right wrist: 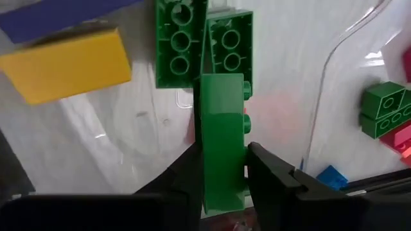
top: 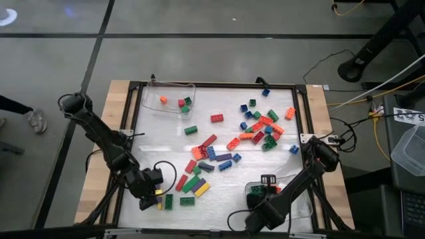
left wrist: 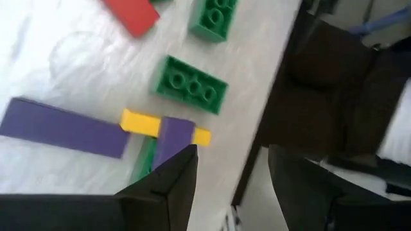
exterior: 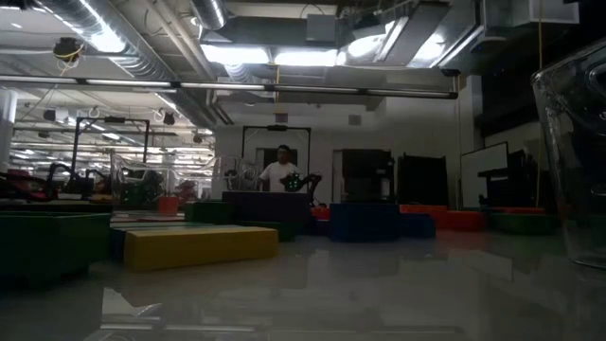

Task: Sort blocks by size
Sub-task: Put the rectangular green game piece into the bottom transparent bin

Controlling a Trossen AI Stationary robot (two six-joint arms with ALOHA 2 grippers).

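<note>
Between the right gripper's (right wrist: 221,173) jaws a green brick (right wrist: 221,128) stands on edge, clamped by both fingers, its studs facing one side. Just past its far end lie two more green bricks (right wrist: 180,42) side by side, and off to one side a yellow brick (right wrist: 67,64). A clear tray's (right wrist: 334,64) curved rim runs on the other side, with a green block (right wrist: 385,106) beyond it. From above, this gripper (top: 265,192) hangs at the table's near right, over a tray (top: 302,202).

The left gripper (left wrist: 231,173) hovers at the near left edge of the table (top: 166,133), jaws spread with nothing between them. Just ahead sit a small purple block (left wrist: 173,138) on a yellow strip (left wrist: 138,120), apparently touching, a long purple brick (left wrist: 61,127), and a green brick (left wrist: 191,85).

Most blocks (top: 262,126) lie scattered mid-table and far right.
</note>
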